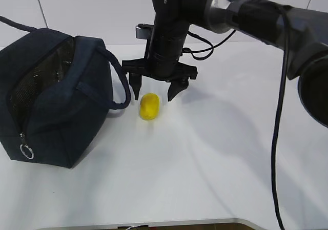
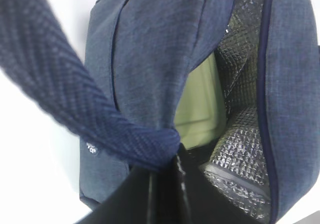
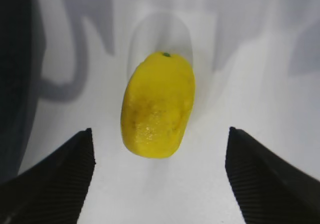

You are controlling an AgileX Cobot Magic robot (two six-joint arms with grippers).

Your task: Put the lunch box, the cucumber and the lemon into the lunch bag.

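Observation:
The navy lunch bag (image 1: 66, 117) stands at the left with its top flap unzipped, showing shiny dark lining (image 2: 240, 59). The lunch box's pale green lid (image 2: 200, 104) shows inside the bag. My left gripper (image 2: 165, 169) is shut on one loop handle (image 2: 75, 99) of the bag; it is outside the exterior view. The yellow lemon (image 1: 149, 106) lies on the table right of the bag. My right gripper (image 1: 154, 94) hangs open just above and behind the lemon (image 3: 157, 104), its fingers (image 3: 70, 169) on either side and apart from it. The cucumber is out of view.
The bag's other handle (image 1: 122, 84) loops out toward the lemon, close to the right gripper's left finger. A silver ring pull (image 1: 26, 151) hangs at the bag's lower front corner. The white table (image 1: 220, 153) spreads right and forward of the lemon.

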